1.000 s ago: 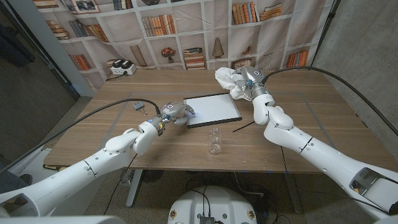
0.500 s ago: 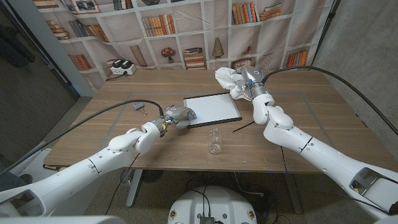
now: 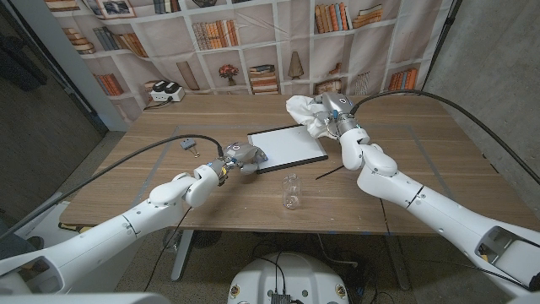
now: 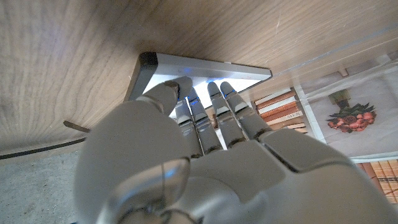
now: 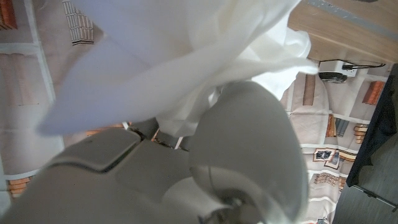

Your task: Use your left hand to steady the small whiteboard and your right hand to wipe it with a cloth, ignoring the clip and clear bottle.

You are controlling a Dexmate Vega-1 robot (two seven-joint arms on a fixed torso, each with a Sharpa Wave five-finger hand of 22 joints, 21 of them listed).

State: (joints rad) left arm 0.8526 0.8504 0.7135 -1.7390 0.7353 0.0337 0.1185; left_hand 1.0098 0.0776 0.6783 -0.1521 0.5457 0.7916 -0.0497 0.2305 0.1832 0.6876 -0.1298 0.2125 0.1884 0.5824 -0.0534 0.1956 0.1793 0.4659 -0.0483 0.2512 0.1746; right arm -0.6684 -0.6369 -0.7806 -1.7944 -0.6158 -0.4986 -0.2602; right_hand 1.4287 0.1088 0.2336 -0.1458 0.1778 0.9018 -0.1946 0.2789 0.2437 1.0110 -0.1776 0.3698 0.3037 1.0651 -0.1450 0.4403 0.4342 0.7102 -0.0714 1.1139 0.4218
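Observation:
The small whiteboard (image 3: 288, 147), white with a dark frame, lies at the table's middle. My left hand (image 3: 244, 156) rests at its near left corner, fingertips (image 4: 214, 93) laid on the whiteboard (image 4: 205, 73) surface. My right hand (image 3: 334, 111) holds a crumpled white cloth (image 3: 305, 112) well above the table, off the board's far right corner. The cloth (image 5: 180, 56) bunches over the right hand (image 5: 205, 162) in the right wrist view. A clear bottle (image 3: 291, 191) lies on its side in front of the board. A small clip (image 3: 188, 144) sits left of the left hand.
A thin dark stick (image 3: 329, 172) lies on the table by the board's right side. A bookshelf backdrop (image 3: 253, 42) stands behind the table with a black-and-white device (image 3: 165, 91) at its foot. My left arm's cable (image 3: 126, 165) trails over the table's left part.
My left hand has lowered onto the board's near left corner. My right hand with the cloth has shifted slightly left, toward the board.

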